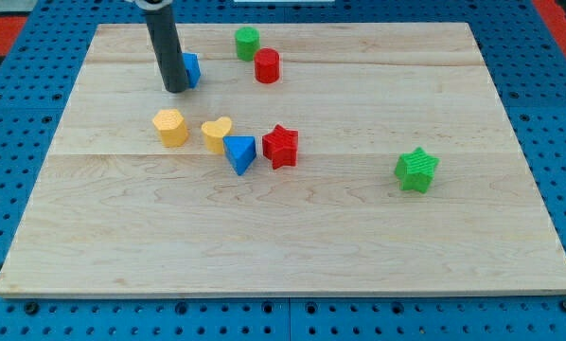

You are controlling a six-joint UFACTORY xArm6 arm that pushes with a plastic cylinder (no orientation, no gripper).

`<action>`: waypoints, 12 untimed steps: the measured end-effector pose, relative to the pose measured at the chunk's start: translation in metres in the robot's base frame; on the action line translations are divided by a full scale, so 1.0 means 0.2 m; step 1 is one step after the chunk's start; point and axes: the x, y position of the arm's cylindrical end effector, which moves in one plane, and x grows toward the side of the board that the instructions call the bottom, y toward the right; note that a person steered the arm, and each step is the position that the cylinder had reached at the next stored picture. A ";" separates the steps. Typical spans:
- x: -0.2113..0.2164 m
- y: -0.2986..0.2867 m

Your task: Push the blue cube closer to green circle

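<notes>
The blue cube [190, 68] sits near the view's top left on the wooden board [283, 227], partly hidden behind my rod. My tip [176, 90] rests on the board at the cube's left side, touching or nearly touching it. The green circle [247, 43] stands to the cube's right and slightly higher in the view, about a block's width away from it.
A red cylinder [267, 65] stands just below and right of the green circle. Mid-board lie a yellow hexagon [171, 127], a yellow heart [217, 134], a blue triangle [240, 153] and a red star [281, 146]. A green star [416, 170] lies at the right.
</notes>
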 end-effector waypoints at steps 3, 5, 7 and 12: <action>0.06 0.35; 0.06 0.44; 0.07 0.45; -0.07 0.11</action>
